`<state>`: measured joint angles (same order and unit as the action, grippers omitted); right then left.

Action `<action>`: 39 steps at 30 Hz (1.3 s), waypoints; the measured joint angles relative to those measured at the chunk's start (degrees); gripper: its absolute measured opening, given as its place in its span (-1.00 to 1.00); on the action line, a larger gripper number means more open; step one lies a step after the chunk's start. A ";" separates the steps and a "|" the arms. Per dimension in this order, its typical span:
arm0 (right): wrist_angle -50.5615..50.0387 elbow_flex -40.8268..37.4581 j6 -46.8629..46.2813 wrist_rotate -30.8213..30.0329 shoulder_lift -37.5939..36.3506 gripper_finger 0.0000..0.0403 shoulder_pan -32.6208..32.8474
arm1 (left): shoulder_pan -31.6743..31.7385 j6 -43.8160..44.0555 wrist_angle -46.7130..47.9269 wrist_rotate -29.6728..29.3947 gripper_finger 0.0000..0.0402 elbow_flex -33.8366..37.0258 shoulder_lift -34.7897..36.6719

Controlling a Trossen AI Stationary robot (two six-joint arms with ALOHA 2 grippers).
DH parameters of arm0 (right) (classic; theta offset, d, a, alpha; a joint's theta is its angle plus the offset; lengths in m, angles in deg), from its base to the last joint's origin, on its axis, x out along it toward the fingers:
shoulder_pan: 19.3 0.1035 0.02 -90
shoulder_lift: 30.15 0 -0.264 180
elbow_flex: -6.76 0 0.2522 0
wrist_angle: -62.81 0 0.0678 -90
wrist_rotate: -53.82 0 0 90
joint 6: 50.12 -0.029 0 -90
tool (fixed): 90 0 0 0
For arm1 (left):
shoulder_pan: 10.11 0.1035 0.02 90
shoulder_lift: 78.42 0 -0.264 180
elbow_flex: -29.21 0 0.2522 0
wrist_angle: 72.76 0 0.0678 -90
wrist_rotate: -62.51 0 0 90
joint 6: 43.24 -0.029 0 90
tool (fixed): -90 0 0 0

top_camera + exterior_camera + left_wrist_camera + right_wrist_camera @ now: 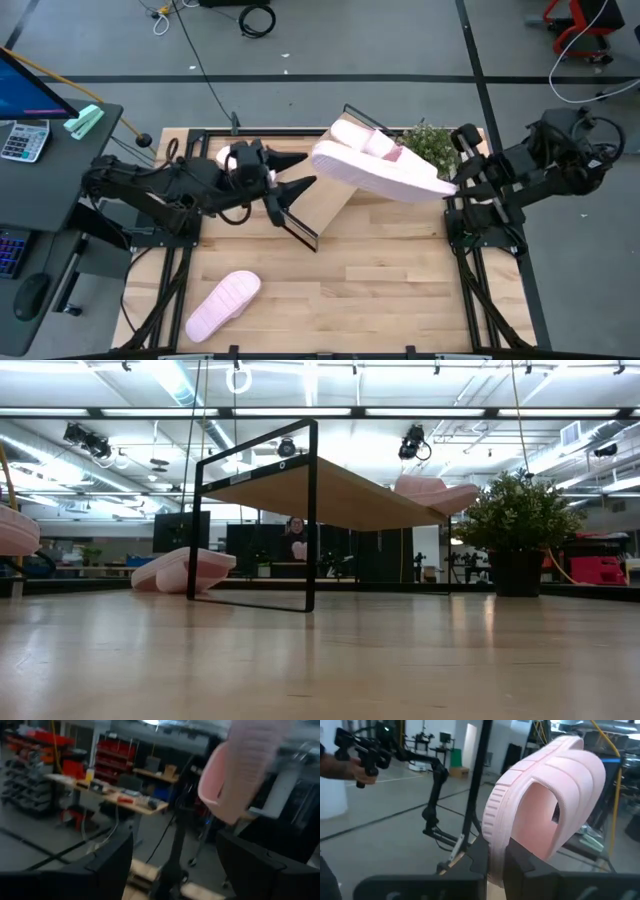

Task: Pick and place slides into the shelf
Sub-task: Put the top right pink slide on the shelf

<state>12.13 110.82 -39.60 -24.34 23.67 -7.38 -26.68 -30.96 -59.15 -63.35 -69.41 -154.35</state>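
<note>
The right hand (495,865), gripping a pink slide (385,172) by its sole edge, is carrying it above the tilted shelf (322,200) near the worktop's (350,300) far edge, and should level it before releasing, while the left hand (290,180) is moving open towards the slide.

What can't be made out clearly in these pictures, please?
Low view: the edge slide is cut off by the picture's left edge.
Left wrist view: the blurred slide; where it rests is unclear.
High view: the held slide covers much of the shelf.
</note>
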 joint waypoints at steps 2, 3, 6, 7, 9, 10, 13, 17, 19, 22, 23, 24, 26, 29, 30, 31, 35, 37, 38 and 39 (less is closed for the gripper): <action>-0.06 0.66 0.23 0.59 0.89 -0.84 0.00 | 0.59 -1.44 -3.10 2.52 0.46 0.00 -0.41; -0.12 0.83 0.42 0.69 1.26 -0.84 0.00 | 0.84 -2.26 -4.91 3.83 0.47 0.00 -0.71; -0.26 1.01 1.11 0.69 2.43 -0.84 0.00 | 1.45 -3.53 -8.95 8.59 0.47 0.00 -1.43; -0.10 1.02 1.26 0.70 2.68 -0.84 0.00 | 1.68 -3.74 -10.46 10.49 0.47 0.00 -1.66; 0.06 1.05 1.65 0.78 3.04 -0.84 0.00 | 1.78 -3.90 -11.18 12.72 0.47 0.00 -1.71; -0.09 1.05 1.70 0.74 3.15 -0.84 0.00 | 1.78 -3.74 -11.74 13.51 0.47 0.00 -1.75; -0.47 1.05 1.50 0.76 3.73 -0.84 -0.02 | 1.76 -3.90 -12.64 13.72 0.47 0.00 -1.73; -0.07 1.05 1.52 1.03 4.09 -0.84 -0.02 | 1.78 -4.46 -15.30 16.44 0.47 0.00 -1.74; 0.44 1.05 1.57 1.15 4.30 -0.84 0.00 | 1.78 -4.70 -16.20 17.71 0.46 0.00 -1.73; 1.27 1.05 1.62 1.16 4.56 -0.84 -0.02 | 1.78 -5.76 -15.96 18.76 0.42 0.00 -1.73; 1.65 1.05 1.62 1.18 4.70 -0.84 -0.02 | 1.78 -5.94 -15.96 19.00 0.41 0.00 -1.73; 2.01 1.05 1.59 1.16 4.72 -0.84 -0.02 | 1.76 -5.99 -16.08 19.12 0.39 0.00 -1.73; 2.09 1.05 1.66 1.16 4.80 -0.84 -0.02 | 1.78 -6.13 -16.16 19.13 0.33 0.00 -1.73; 1.98 1.05 1.65 1.17 5.32 -0.84 -0.02 | 1.78 -7.46 -16.26 19.12 0.21 0.00 -1.73; 1.96 1.05 1.64 1.19 5.60 -0.84 -0.02 | 1.78 -7.74 -16.44 19.12 0.15 0.00 -1.73; 1.93 1.05 1.64 1.36 5.72 -0.84 -0.02 | 1.78 -8.00 -16.62 19.12 0.10 0.00 -1.73; 1.93 1.03 1.64 1.88 6.38 -0.83 -0.02 | 1.76 -8.95 -16.99 19.25 -0.18 0.00 -1.73; 1.99 1.03 1.64 2.22 6.72 -0.82 -0.02 | 1.72 -9.03 -17.05 19.47 -0.33 0.00 -1.73; 1.97 1.03 1.64 2.24 6.91 -0.82 -0.02 | 1.72 -9.08 -17.06 19.57 -0.41 0.00 -1.71; 2.01 1.03 1.64 2.23 7.07 -0.82 -0.02 | 1.71 -9.08 -17.05 19.64 -0.48 0.00 -1.71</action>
<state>14.14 111.85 -37.96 -22.11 30.74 -7.40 -24.97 -40.04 -76.21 -43.71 -69.41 -156.07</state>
